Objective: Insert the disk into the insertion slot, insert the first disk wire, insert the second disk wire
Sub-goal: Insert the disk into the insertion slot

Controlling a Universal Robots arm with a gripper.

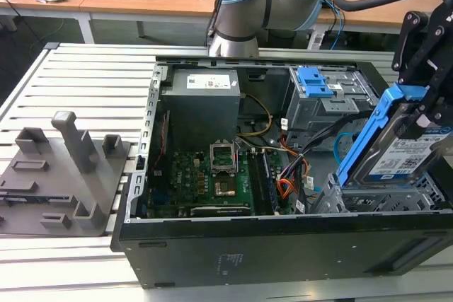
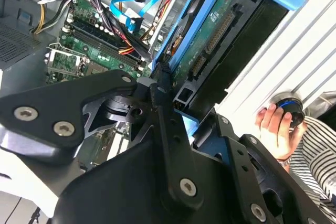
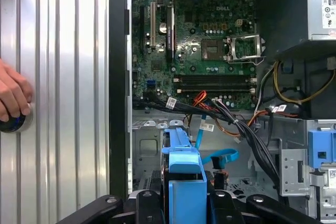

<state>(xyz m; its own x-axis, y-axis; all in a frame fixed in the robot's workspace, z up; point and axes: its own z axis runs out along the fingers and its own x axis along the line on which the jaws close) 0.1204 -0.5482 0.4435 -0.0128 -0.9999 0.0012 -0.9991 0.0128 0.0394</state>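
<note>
Item 1. The computer case lies open on the slatted worktop.

Item 2. In the exterior view the tool stands at 3 o'clock of the case, clamped on the disk, which sits in a blue carrier. In both wrist views the tool has a finger on either side of the carrier, and the disk is gripped between them.

Item 3. The disk is tilted, its upper end toward 1 o'clock. Its lower end is at the mouth of the insertion slot, the grey perforated cage at the case's 4 o'clock corner. Contact between the two cannot be confirmed. The disk is not seated.

Item 4. The taller cage with the blue latch stands at 1 o'clock from the motherboard. A blue flat cable hangs loose between that cage and the disk.

Item 5. A person's hand rests on a round dark button on the worktop, outside the case.

Item 6. A grey fixture block sits at 9 o'clock of the case, well apart from the tool.
</note>
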